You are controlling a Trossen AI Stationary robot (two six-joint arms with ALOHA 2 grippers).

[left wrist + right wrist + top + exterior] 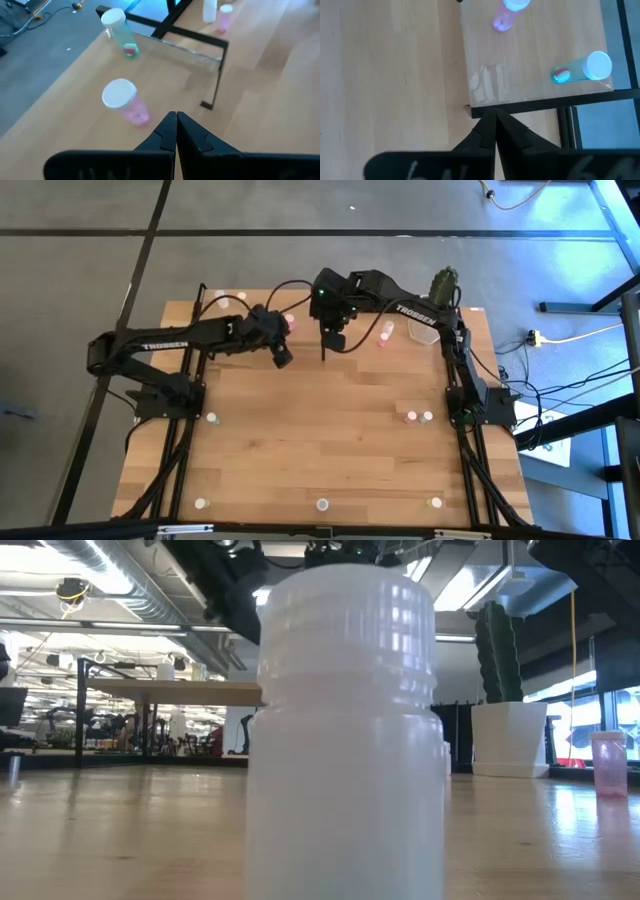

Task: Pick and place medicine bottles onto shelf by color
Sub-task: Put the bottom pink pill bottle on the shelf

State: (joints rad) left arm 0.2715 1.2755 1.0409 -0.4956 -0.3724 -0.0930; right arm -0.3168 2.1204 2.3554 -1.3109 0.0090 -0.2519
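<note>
Just beyond closed left jaws, pink bottle (125, 102), untouched

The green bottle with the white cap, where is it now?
The green bottle stands on the shelf near its far corner, at the table's far edge. A pink bottle stands on the same board, nearer the shut left gripper.

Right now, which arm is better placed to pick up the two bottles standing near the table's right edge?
Probably the right arm. The pink bottle and a green bottle stand beside the right arm's base; the right pincer is shut and empty. The left pincer, also shut, lies farther away, over the table's far left part.
</note>
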